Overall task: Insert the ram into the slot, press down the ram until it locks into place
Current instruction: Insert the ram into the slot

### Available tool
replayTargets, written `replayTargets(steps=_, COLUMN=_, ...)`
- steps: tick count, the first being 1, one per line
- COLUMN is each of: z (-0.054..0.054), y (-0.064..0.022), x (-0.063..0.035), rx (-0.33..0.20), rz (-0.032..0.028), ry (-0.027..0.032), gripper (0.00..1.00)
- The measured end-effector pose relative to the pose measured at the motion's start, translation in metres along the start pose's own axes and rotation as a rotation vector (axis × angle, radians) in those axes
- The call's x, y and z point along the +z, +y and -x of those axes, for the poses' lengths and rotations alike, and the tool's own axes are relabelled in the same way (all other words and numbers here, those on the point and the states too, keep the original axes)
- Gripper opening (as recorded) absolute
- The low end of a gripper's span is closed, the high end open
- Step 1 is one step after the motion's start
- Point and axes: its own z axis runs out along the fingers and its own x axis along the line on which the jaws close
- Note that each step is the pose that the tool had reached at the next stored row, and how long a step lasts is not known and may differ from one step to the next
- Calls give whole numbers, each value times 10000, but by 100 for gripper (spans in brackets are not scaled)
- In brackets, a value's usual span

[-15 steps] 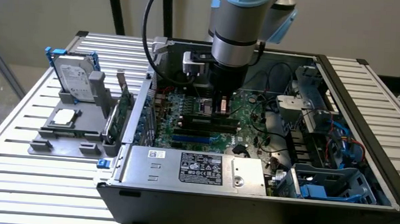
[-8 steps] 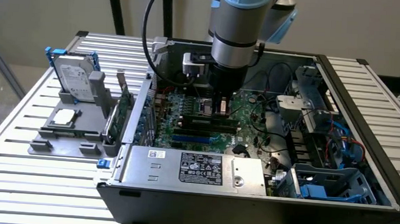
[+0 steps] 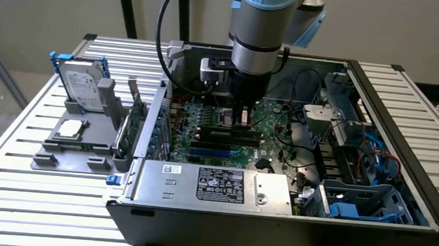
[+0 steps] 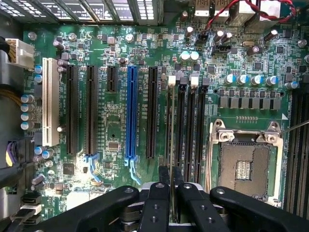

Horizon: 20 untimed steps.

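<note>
Open computer case (image 3: 400,110) on a slatted desk (image 3: 22,146), with a robot arm reaching down inside. The gripper (image 4: 171,176) has its jaws clenched on the ram (image 4: 172,135). The ram is seen edge-on as a thin pale line standing over the black memory slots (image 4: 186,125), beside the empty processor socket (image 4: 244,166) on the green motherboard (image 4: 111,121). It looks light, stiff and very thin, and is probably fragile at its chips and contact edge. It is likely best held by its long top edge near the middle, upright, as it is here. Whether it is seated in a slot cannot be told.
</note>
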Motion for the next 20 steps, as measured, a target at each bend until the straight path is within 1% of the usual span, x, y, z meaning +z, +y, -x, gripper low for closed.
replayTargets(steps=6, z=2, y=2, x=19, rx=2, rz=3, ry=53, gripper=13)
replayTargets(steps=20, z=5, y=2, x=23, rx=106, rz=4, ry=52, gripper=13)
